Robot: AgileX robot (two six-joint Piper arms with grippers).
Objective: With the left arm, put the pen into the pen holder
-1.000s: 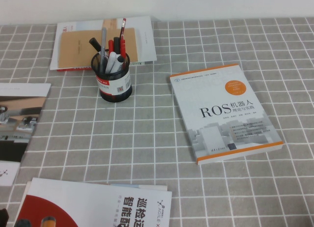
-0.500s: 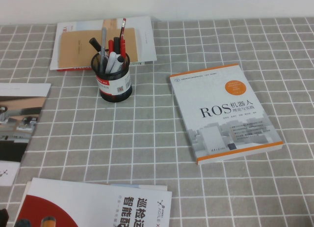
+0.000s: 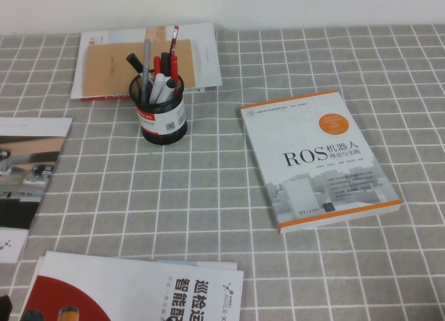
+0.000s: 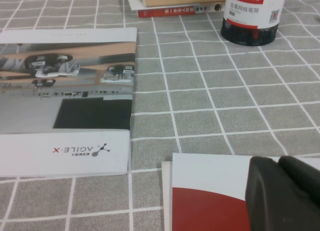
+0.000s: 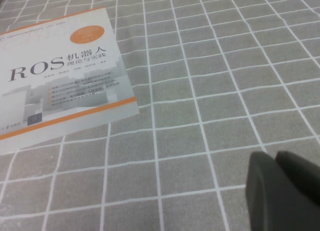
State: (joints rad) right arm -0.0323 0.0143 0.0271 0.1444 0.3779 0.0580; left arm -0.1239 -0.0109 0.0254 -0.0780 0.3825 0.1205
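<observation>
Low at the wrist views' edges sit both grippers: left gripper (image 4: 287, 191) over a red-and-white booklet (image 4: 210, 196), right gripper (image 5: 285, 188) over bare grey checked cloth; fingers look together on each. High view shows neither gripper, but has the pen holder (image 3: 164, 116) at 11 o'clock on the bench (image 3: 208, 189), grey pen (image 3: 147, 55) upright inside among red pens (image 3: 173, 50). ROS book (image 3: 316, 158) lies at 3 o'clock. White wall behind.

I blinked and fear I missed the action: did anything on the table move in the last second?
Nothing visibly moved. The slim grey pen stands in the black mesh pen holder as before, among red pens and markers. The white ROS book and booklets lie unmoved. The left gripper hangs low over a red-and-white booklet; the right gripper hangs over the grey checked tablecloth.
</observation>
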